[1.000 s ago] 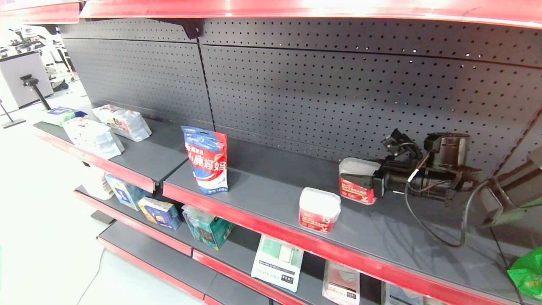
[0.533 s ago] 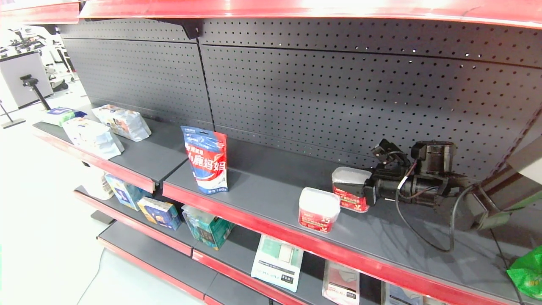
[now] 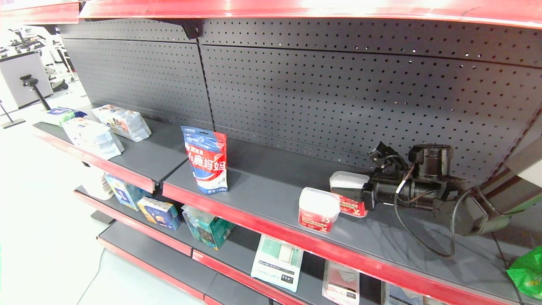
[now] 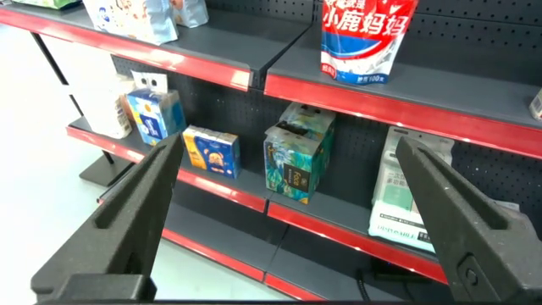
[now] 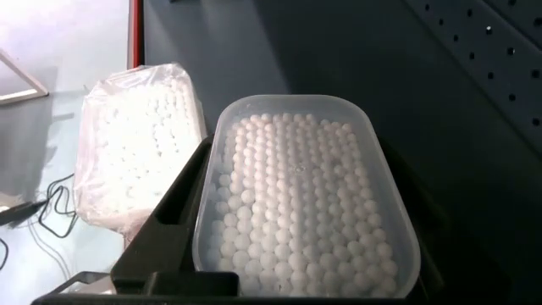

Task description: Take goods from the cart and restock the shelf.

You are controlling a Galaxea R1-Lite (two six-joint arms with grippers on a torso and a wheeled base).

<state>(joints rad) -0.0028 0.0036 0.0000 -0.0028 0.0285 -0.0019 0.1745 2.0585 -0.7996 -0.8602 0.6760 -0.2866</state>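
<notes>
My right gripper [image 3: 363, 196] is shut on a small tub with a red label and a clear lid [image 3: 349, 193], held low over the dark shelf board [image 3: 271, 186] beside the pegboard back. In the right wrist view that tub [image 5: 305, 199] has white beads under its lid, with my fingers [image 5: 174, 224] pressed along its sides. A second, matching tub [image 3: 318, 209] stands on the shelf near the red front edge, just left of the held one, and appears again as a tub [image 5: 127, 157] beside it. My left gripper [image 4: 288, 212] is open with nothing between its fingers, in front of the lower shelves.
A red and blue stand-up pouch [image 3: 206, 159] stands further left on the same shelf. White bagged packs [image 3: 93, 137] lie on the shelf section at far left. Boxes [image 3: 161, 212] and hanging packets [image 3: 277, 262] fill the lower shelves. A green bag [image 3: 527, 271] sits at the right edge.
My right gripper has carried the tub leftward and down, closer to the tub standing on the shelf. The rest of the goods have stayed put.
</notes>
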